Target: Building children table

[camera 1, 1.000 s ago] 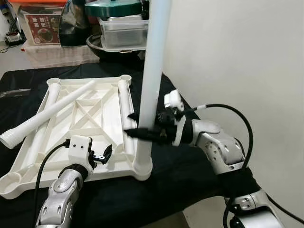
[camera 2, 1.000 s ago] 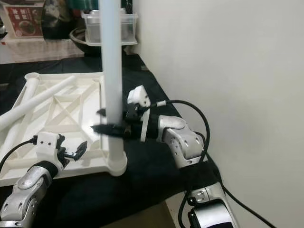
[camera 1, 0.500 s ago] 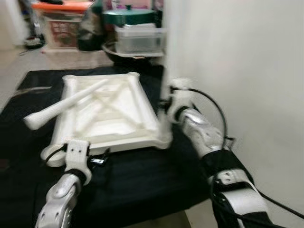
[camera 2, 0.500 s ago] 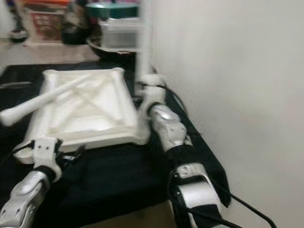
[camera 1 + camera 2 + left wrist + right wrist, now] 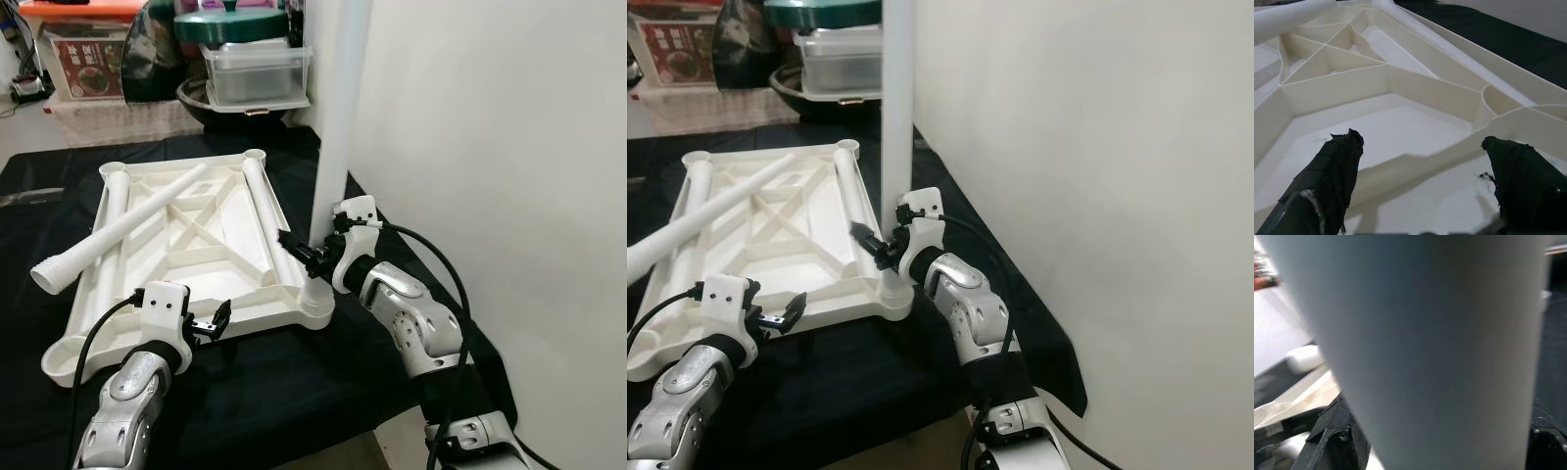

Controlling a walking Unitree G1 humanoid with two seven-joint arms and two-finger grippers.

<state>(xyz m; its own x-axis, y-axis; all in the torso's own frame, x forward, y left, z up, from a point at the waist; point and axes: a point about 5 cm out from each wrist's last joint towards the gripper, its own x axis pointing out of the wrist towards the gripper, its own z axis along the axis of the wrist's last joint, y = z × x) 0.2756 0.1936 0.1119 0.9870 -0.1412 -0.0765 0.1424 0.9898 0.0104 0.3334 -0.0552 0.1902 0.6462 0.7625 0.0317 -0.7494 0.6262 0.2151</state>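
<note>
One leg stands upright in the near right corner socket of the upturned white table frame, which lies on a black cloth over the tabletop, beside a pale wall. The right gripper sits low on that leg, just above the socket; in the right wrist view the white tube runs between its two black fingers, so its jaws look clamped around the leg. A second leg lies loose and slantwise across the frame, its flared end hanging past the left edge. The left gripper hovers at the near edge of the frame, its jaws parted and holding nothing; the left wrist view looks between its fingertips at the ribbed underside. Judging by this, the step in hand is seating the first leg in its corner, with the other sockets not yet filled. Whether the leg is fully home I cannot tell. The next move likely calls for a firm push or twist down while the frame is steadied, then a clean release so the leg stays upright, after which the loose leg can be picked up. Storage bins sit behind on a low, cloth-covered stand
</note>
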